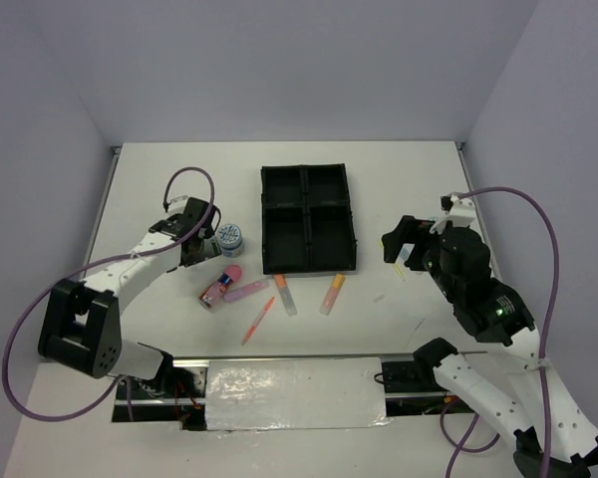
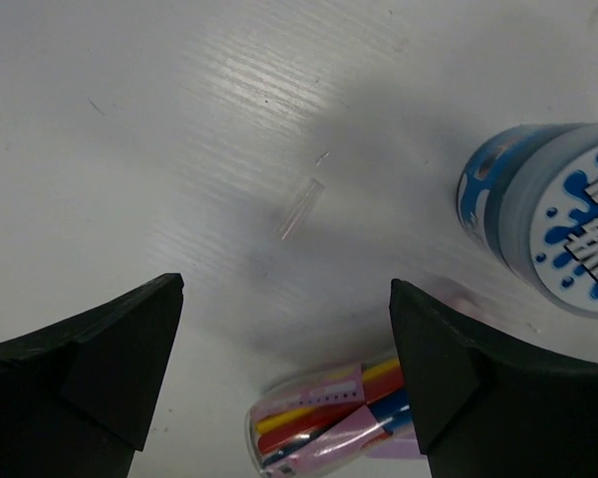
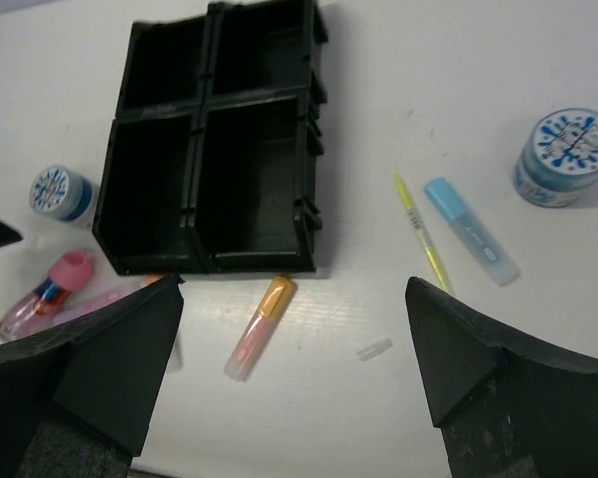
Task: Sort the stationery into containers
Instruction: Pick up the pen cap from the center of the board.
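The black tray [image 1: 308,205] with its four containers stands mid-table. My left gripper [image 1: 201,246] hangs open just above the table. In its wrist view the pink tube [image 2: 324,418] lies low between the jaws [image 2: 284,329], touching neither, with a blue-white lidded jar [image 2: 553,224] to the right. My right gripper [image 1: 403,249] is open and raised to the right of the tray. The right wrist view shows an orange-capped marker [image 3: 261,327] between the jaws [image 3: 294,334], a yellow pen [image 3: 421,231], a blue marker [image 3: 470,231] and a second lidded jar [image 3: 568,154].
In front of the tray lie a purple marker [image 1: 247,290], an orange marker [image 1: 285,295] and a thin orange pen [image 1: 258,319]. A small clear cap [image 3: 374,349] lies loose on the table. The tray's compartments [image 3: 201,189] look empty.
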{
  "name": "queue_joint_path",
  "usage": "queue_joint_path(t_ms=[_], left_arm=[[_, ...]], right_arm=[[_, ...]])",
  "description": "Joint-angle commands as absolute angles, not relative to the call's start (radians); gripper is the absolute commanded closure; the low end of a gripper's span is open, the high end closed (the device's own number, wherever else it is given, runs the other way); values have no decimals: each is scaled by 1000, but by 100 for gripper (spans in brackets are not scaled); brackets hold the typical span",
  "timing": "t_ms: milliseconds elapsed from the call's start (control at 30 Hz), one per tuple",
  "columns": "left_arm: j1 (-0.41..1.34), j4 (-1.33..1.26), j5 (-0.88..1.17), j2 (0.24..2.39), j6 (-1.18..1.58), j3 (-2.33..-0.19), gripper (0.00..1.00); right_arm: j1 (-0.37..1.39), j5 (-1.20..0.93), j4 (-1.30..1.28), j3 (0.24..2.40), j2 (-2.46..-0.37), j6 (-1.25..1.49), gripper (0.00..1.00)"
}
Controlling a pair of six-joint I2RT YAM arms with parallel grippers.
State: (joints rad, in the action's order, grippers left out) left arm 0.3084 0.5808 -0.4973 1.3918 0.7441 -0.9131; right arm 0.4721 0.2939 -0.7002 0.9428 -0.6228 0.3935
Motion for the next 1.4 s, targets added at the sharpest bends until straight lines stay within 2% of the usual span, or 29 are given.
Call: queue_joint_path(t_ms=[0,233,300,367,467,567,733,767,1000,1067,1300,1367], left_arm=[[298,486,-483,1430,796,-879,4],[238,385,-411,1443,752,-804,10],[197,345,-362,1462,724,-792,21],[187,334,-350,1474,715,-804,24],[187,337,-341,1502,712,-827,24],[186,348,-354,1523,710,-845,29],[184,365,-374,1555,713,-851,30],[184,374,-379,1558,721,-856,33],[181,387,-403,1557,736,-834,33],[181,393,-405,1563,739,-839,39],[181,408,-396,1592,741,-859,46],[179,408,-388,1601,741,-865,55]], right_arm=[[479,198,-635,928,-621,376,0],[483,204,-618,917,-594,365,0],[483,199,-615,914,-588,365,0],[483,198,-617,911,-584,365,0],[486,198,-621,916,-584,367,0],[486,202,-626,917,-584,368,0],[488,210,-627,919,-581,370,0],[489,212,-626,917,-578,370,0],[489,221,-638,922,-581,365,0],[489,225,-637,920,-572,367,0],[489,230,-644,913,-557,371,0],[491,232,-647,916,-551,371,0]])
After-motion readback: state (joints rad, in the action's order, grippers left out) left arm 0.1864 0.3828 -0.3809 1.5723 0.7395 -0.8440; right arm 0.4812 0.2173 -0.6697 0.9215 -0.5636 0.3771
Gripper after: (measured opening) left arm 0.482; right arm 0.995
